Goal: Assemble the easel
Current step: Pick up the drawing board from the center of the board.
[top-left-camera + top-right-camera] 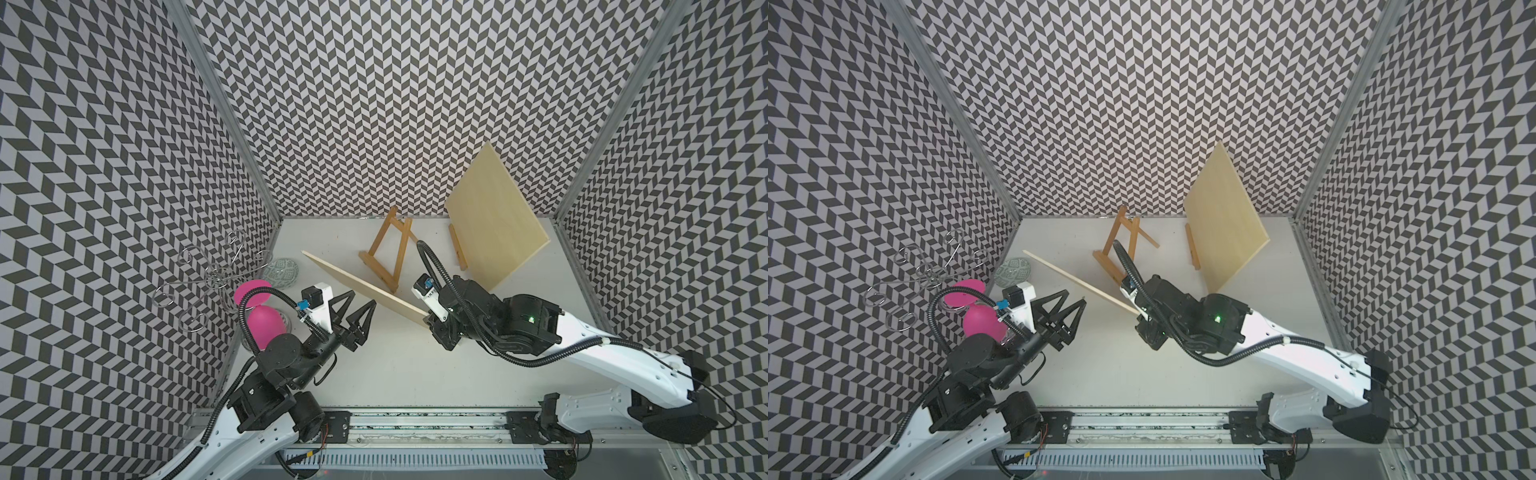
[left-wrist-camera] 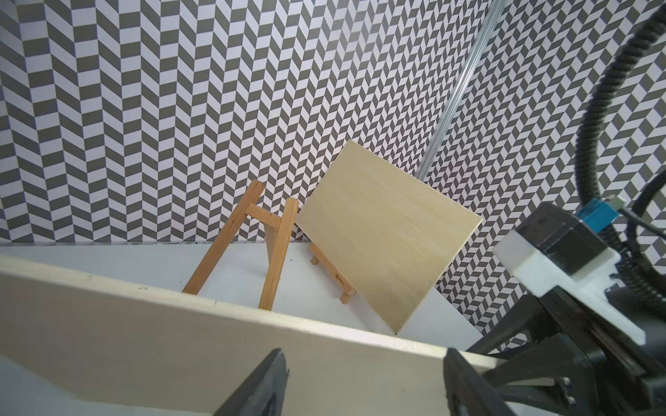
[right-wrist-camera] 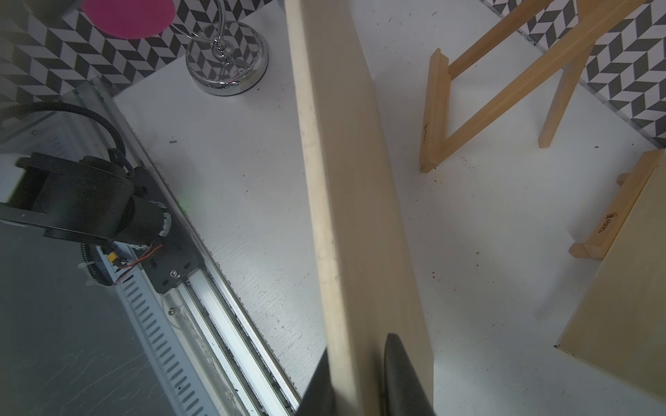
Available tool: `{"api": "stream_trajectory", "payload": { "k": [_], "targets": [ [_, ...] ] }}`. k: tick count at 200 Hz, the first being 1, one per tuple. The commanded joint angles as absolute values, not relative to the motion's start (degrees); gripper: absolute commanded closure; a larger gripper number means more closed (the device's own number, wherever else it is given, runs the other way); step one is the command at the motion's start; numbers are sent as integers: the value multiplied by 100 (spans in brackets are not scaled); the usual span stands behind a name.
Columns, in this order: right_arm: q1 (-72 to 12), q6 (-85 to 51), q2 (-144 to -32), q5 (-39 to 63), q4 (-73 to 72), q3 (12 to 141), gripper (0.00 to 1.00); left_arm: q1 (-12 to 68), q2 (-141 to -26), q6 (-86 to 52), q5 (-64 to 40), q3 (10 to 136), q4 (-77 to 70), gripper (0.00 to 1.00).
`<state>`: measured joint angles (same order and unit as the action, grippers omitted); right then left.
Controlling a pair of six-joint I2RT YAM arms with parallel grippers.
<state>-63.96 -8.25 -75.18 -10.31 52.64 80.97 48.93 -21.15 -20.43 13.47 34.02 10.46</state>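
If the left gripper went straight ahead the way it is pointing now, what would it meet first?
Most likely the wooden board held by the right gripper. It spans the wrist view just beyond the open left gripper. The empty easel stands farther behind the board.

Open passage: the near table [image 1: 395, 374] between the two arms. A wooden board [image 1: 365, 284], clamped at one end by the right gripper [image 1: 430, 322], slants across the middle and bars the way to the bare easel [image 1: 388, 257] just behind it. A narrow gap separates that easel from the second easel [image 1: 457, 247], which carries a panel. The wire stand [image 3: 227, 72] and pink objects [image 1: 266, 324] crowd the left edge.
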Motion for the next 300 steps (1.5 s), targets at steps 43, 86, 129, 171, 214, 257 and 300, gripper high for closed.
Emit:
{"api": "stream_trajectory", "payload": {
  "k": [43, 86, 129, 171, 214, 257, 300],
  "targets": [
    [-5809, -930, -7451, -502, 4915, 8442, 87, 4870, -2153, -1973, 1571, 3348, 779, 29],
    [-5432, -874, -7554, -286, 4906, 8455, 84, 4877, -2145, -1908, 1720, 3350, 791, 29],
    [-5263, -741, -7805, -340, 4782, 8487, 76, 4871, -2134, -1890, 1749, 3339, 753, 29],
    [-5200, -601, -8166, -454, 4665, 8797, 76, 4872, -2188, -1881, 1782, 3292, 670, 28],
    [-5165, -510, -8537, -457, 4447, 9053, 76, 4870, -2273, -1868, 1802, 3239, 634, 27],
    [-5168, -431, -8985, -579, 4447, 9365, 78, 4877, -2317, -1864, 1806, 3218, 668, 25],
    [-5176, -349, -9162, -419, 4283, 9501, 83, 4875, -2410, -1803, 1751, 3304, 748, 21]
  ]
}}
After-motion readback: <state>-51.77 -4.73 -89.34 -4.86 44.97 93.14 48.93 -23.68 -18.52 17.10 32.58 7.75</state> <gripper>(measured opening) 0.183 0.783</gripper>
